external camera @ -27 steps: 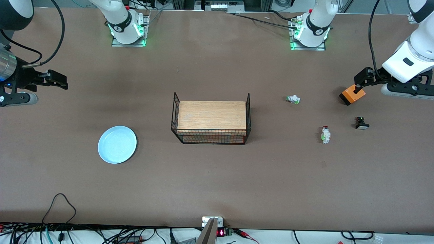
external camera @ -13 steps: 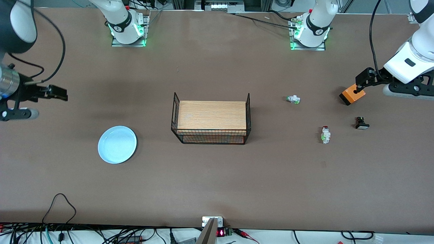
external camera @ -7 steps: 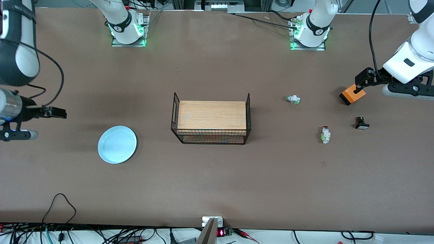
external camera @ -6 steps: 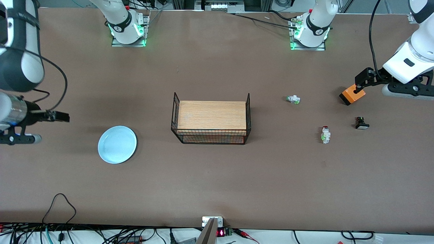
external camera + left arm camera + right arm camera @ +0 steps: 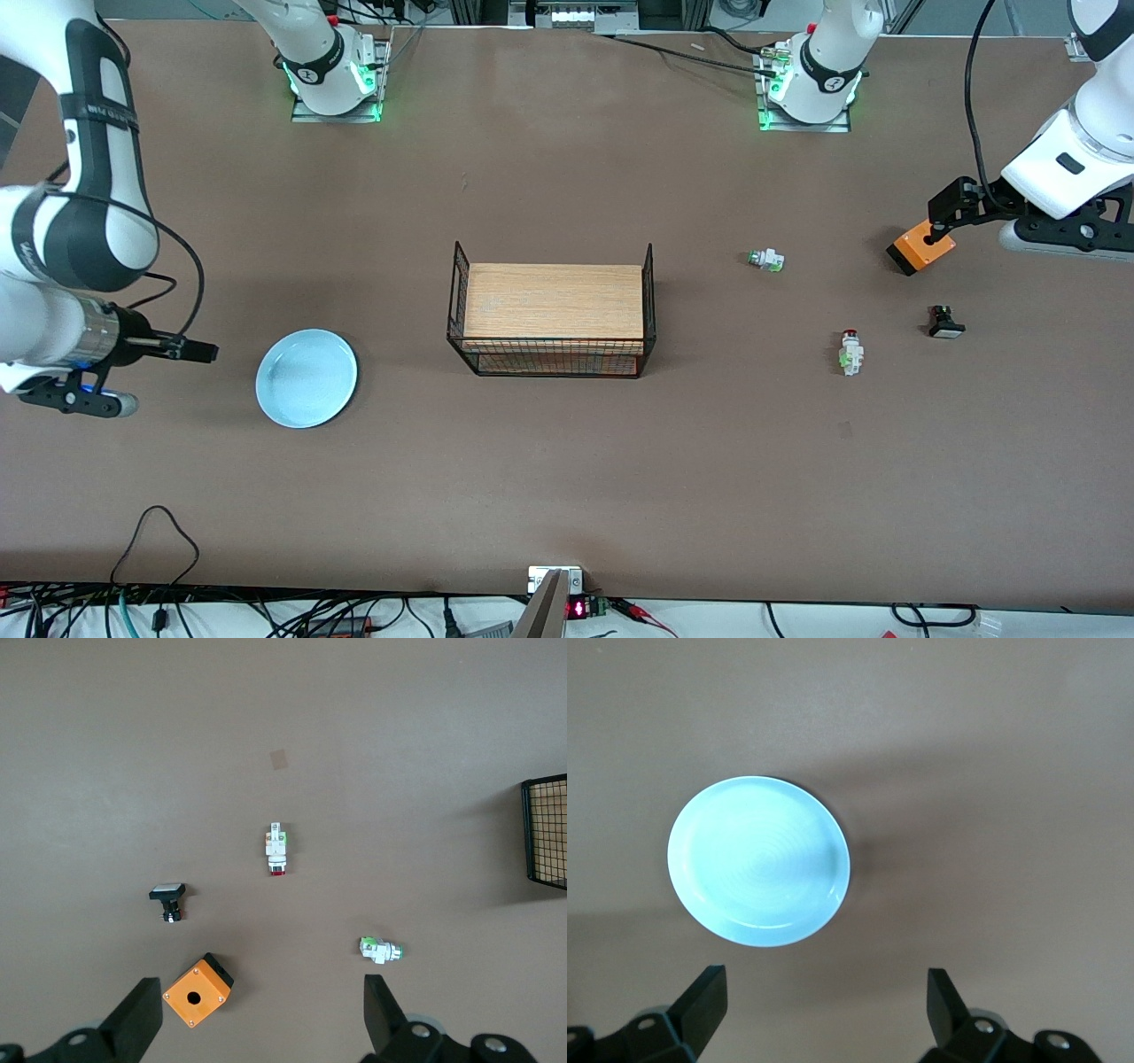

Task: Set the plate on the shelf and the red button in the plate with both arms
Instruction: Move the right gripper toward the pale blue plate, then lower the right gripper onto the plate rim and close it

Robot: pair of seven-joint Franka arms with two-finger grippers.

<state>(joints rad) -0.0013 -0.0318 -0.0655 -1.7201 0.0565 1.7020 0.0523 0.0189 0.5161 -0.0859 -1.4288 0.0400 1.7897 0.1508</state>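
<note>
Hovering above the bare brown table (image 5: 567, 478) at the right arm's end, the right gripper (image 5: 205, 352) sits just beside the plate (image 5: 306, 378), its two black fingers (image 5: 700, 999) spread wide apart with nothing between them. The pale light-blue plate lies flat and alone on the table, apart from the gripper (the right wrist view looks straight down on it (image 5: 758, 860)).

Over at the left arm's end, the left gripper (image 5: 946, 213) hangs above the orange box (image 5: 921, 249), which has a round hole in its top face. Its fingers (image 5: 135, 1020) stand wide open too, and they hold nothing.

The red button (image 5: 850, 353) lies on its side on the table, well apart from that gripper and nearer the front camera than the orange box. Near it sits the black switch (image 5: 945, 322) with a white square cap. The white switch (image 5: 765, 260) with a green cap lies farther from the camera, closer to the wire basket (image 5: 553, 312). That basket stands mid-table with a wooden board (image 5: 553, 299) across its top.
</note>
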